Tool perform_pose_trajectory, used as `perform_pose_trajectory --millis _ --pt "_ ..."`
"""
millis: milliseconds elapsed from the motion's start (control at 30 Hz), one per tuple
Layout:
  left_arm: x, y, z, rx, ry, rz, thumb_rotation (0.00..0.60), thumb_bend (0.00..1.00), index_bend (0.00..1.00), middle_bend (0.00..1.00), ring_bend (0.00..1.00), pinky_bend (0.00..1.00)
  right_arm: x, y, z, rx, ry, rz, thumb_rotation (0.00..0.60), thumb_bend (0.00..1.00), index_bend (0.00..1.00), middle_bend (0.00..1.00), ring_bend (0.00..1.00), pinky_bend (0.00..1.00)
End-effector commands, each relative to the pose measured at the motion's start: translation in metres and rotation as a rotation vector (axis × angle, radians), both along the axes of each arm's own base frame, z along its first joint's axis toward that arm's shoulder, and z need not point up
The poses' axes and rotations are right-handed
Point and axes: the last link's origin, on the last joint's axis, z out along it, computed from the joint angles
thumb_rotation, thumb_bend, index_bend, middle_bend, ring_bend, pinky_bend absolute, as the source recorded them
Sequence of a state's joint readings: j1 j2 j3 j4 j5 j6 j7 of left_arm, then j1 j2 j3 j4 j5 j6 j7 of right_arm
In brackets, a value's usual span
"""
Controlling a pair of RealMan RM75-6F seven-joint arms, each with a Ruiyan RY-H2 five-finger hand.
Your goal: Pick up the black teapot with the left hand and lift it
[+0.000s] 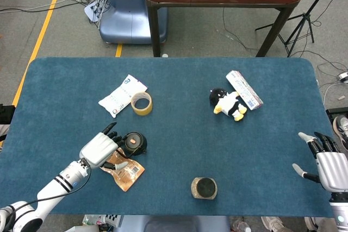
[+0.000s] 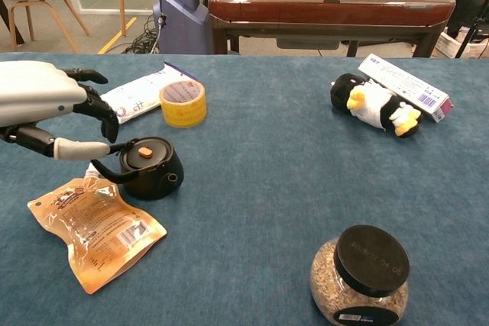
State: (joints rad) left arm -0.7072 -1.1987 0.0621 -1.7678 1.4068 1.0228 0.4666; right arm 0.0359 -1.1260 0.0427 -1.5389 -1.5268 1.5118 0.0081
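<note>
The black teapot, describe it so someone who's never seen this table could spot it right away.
On the blue table, look to the near left by the robot hand. The teapot sits between a tape roll and an orange pouch: small, round, black, with an orange knob on its lid.

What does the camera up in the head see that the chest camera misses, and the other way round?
Only the head view shows the right robot hand, open by the table's right edge, and the floor cables. Only the chest view shows the teapot's orange lid knob from the side and the grain inside the jar. Both show the left robot hand hovering by the black teapot, the tape roll and the penguin toy.
</note>
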Motion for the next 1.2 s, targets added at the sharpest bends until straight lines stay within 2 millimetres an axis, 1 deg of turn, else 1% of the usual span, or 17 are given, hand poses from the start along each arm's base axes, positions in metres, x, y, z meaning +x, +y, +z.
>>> perform_pose_trajectory --millis 33,433,600,733,1200 --pt "0.0 -0.003 -0.007 -0.002 0.0 0.0 0.0 0.18 0.35 0.35 0.26 0.0 -0.001 0.001 0.0 0.0 -0.001 -0.003 0.6 0.19 0.19 0.27 0.13 0.14" --pt "0.005 -0.01 -0.026 -0.024 0.024 0.01 0.0 0.18 0.36 0.36 0.26 0.0 -0.006 0.003 0.002 -0.001 -0.004 -0.015 0.6 0.19 0.19 0.27 0.13 0.14" --pt "0.005 -0.011 -0.029 -0.029 0.032 0.018 0.0 0.18 0.36 0.36 0.26 0.0 -0.007 0.003 0.002 -0.001 -0.007 -0.018 0.6 0.19 0.19 0.27 0.13 0.14" --pt "0.006 -0.012 -0.03 -0.03 0.027 0.024 0.0 0.18 0.37 0.38 0.29 0.0 -0.007 0.003 0.003 -0.001 -0.008 -0.014 0.6 0.19 0.19 0.27 0.13 0.14" --pt "0.006 -0.013 -0.039 -0.054 0.032 0.03 0.0 0.18 0.37 0.39 0.29 0.0 -0.009 0.003 0.003 -0.001 -0.008 -0.019 0.6 0.19 0.19 0.27 0.13 0.14"
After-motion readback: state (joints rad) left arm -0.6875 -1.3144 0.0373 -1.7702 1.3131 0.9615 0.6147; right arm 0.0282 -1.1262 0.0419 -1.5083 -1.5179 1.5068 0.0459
